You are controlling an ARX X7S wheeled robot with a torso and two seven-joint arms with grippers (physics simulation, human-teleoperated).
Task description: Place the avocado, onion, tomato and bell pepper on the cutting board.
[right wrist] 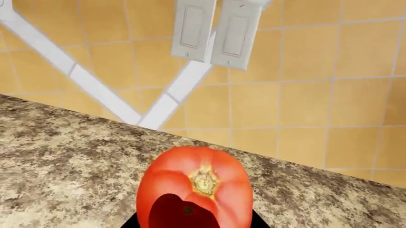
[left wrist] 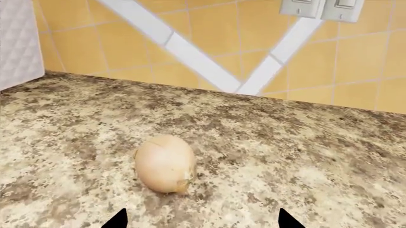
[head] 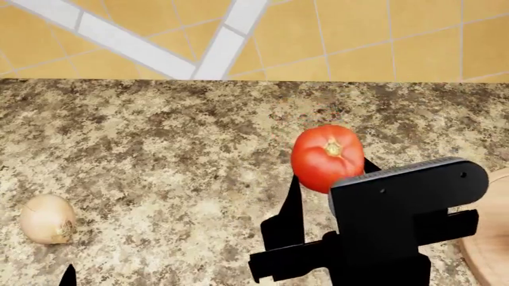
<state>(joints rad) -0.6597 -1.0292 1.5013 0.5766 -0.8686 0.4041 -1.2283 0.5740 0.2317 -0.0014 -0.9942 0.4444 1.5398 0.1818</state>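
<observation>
Right gripper (head: 330, 173) is clamped on the tomato (head: 327, 157): one dark finger shows on each side of the fruit, which looks lifted off the counter, stem scar facing up. In the right wrist view the tomato (right wrist: 195, 187) fills the lower middle, with dark finger edges just showing beneath it.

Cutting board (head: 489, 238): only a curved sliver of pale wood shows, to the right of the tomato, partly behind the black arm. No contents visible on that sliver.

Onion (head: 47, 218) lies on the speckled granite counter (head: 159, 137), well apart from the tomato, on its left. It lies on its side, root end toward the tomato. Left gripper (left wrist: 201, 219) hovers near the onion (left wrist: 165, 163), two black fingertips spread wide, clasping nothing.

Behind the tomato: yellow tiled wall (head: 358, 36) with white diagonal tile strips (head: 119, 42); two white wall switches (right wrist: 216, 31) above. A white quilted surface (left wrist: 19, 42) is cut off at the left wrist view's edge; cannot identify it.
</observation>
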